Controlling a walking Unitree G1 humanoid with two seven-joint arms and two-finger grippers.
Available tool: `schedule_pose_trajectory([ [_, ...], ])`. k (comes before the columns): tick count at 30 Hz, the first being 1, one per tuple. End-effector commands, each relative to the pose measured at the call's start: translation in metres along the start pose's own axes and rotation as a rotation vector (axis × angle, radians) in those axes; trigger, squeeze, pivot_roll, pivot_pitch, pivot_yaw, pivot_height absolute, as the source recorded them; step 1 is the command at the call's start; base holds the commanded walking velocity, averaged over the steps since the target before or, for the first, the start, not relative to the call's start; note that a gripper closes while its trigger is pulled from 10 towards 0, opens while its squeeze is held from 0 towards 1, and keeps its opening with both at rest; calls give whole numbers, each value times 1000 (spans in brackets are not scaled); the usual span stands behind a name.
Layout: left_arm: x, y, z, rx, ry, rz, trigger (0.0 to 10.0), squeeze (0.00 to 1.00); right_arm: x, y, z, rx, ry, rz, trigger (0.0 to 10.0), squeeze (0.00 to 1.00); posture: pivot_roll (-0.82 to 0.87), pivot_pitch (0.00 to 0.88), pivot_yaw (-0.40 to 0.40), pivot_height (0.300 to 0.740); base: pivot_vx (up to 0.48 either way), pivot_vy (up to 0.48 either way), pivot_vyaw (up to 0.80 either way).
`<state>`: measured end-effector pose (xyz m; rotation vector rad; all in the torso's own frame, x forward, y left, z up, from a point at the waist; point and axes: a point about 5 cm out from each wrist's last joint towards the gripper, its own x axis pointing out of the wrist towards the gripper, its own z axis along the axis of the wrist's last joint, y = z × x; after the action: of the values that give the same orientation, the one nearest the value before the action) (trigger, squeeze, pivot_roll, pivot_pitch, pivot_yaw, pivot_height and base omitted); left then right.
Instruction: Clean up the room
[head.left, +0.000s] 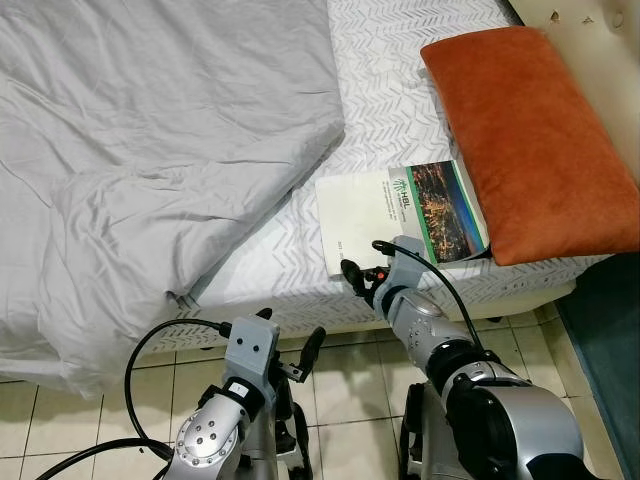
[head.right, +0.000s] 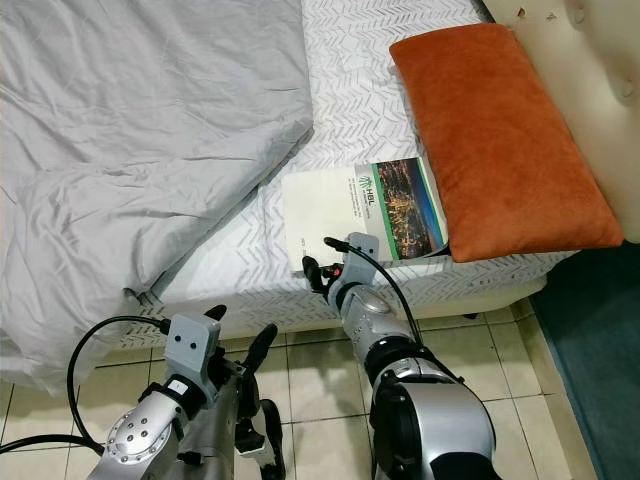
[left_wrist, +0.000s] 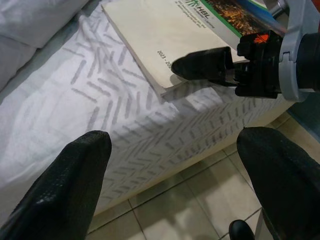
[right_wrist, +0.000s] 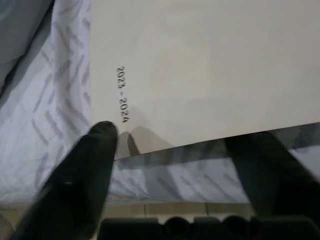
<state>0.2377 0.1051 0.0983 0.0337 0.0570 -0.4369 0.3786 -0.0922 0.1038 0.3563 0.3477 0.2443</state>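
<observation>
Bedding is seen around 1 booklet (head.left: 400, 215), which lies on the patterned sheet (head.left: 385, 110) of the bed at its near edge, marked "2023 - 2024". 1 grey duvet (head.left: 150, 150) is rumpled beside it; 1 orange pillow (head.left: 530, 140) overlaps its far corner. The right hand (right_wrist: 175, 150) is spread wide at the booklet's near edge. The left hand (left_wrist: 180, 185) is held wide above the tiled floor (head.left: 350, 400).
</observation>
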Motion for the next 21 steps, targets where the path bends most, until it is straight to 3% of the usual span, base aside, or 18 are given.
schedule_pose_trajectory([
  [1,-6,0,-10,-4,41,2,10000,0,1,4,-4,23,13,3,10000,1000,161,381,57,635,0,0,0],
  [11,-5,-1,-13,-5,48,1,10000,0,0,2,-8,-12,39,-19,10000,1000,151,368,42,635,0,0,0],
  [13,-6,-2,-14,-6,52,-2,10000,0,-1,-3,-13,45,67,-42,10000,1000,139,352,35,635,0,0,0],
  [21,-1,-1,-16,2,48,-12,10000,0,-2,-1,-17,70,44,-32,10000,1000,106,286,8,635,0,0,0],
])
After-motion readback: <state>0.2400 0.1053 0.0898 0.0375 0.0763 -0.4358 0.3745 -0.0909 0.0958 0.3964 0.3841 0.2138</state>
